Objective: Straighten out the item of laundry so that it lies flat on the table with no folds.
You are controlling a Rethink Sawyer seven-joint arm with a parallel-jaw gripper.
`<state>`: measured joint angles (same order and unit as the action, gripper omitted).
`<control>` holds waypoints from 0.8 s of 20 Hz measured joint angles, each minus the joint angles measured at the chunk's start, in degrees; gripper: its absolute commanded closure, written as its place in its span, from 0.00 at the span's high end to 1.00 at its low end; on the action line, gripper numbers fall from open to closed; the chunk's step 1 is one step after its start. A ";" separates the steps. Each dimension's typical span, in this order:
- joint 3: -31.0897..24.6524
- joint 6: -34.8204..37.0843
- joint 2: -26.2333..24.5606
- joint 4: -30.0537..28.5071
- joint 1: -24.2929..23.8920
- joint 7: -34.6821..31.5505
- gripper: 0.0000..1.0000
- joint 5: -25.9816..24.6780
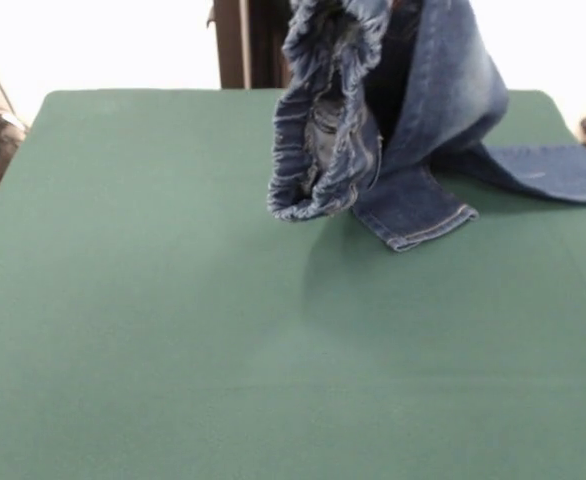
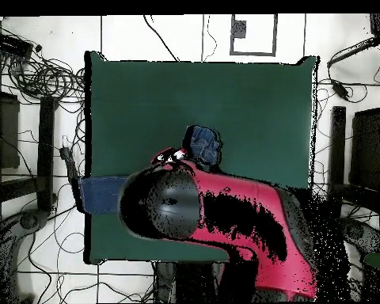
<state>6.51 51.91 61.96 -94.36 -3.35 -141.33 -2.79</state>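
Note:
The item of laundry (image 1: pixel 393 110), a small pair of blue denim jeans, hangs bunched from above the front view's top edge. Its gathered waistband (image 1: pixel 318 170) dangles just over the green table (image 1: pixel 153 330). One leg end (image 1: pixel 423 215) touches the cloth, and the other leg (image 1: pixel 553 170) trails flat to the table's right edge. In the overhead view a raised clump of the jeans (image 2: pixel 203 146) shows beside the arm's end, and a leg (image 2: pixel 98 194) lies over the table's left edge. Only small parts of my gripper (image 2: pixel 171 157) show by the arm's black head, and it holds the jeans up.
The red and black arm (image 2: pixel 241 218) covers the lower middle of the table in the overhead view. Cables and stands (image 2: pixel 35 71) lie on the floor around the table. A dark post (image 1: pixel 231 45) stands behind the far edge.

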 measured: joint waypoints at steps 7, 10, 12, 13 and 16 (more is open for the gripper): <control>-4.34 -6.38 0.91 -3.75 -6.61 0.08 0.00 -2.54; -7.00 -8.28 0.91 -5.31 -10.51 0.10 0.00 -4.57; -7.77 -8.38 0.92 -5.73 -11.56 0.10 0.00 -5.08; -8.47 -8.38 1.00 -6.16 -12.51 0.10 0.00 -5.81; -9.27 -8.38 1.20 -6.39 -13.11 0.10 0.00 -6.89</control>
<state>-2.76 43.53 63.15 -100.74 -16.46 -141.24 -9.68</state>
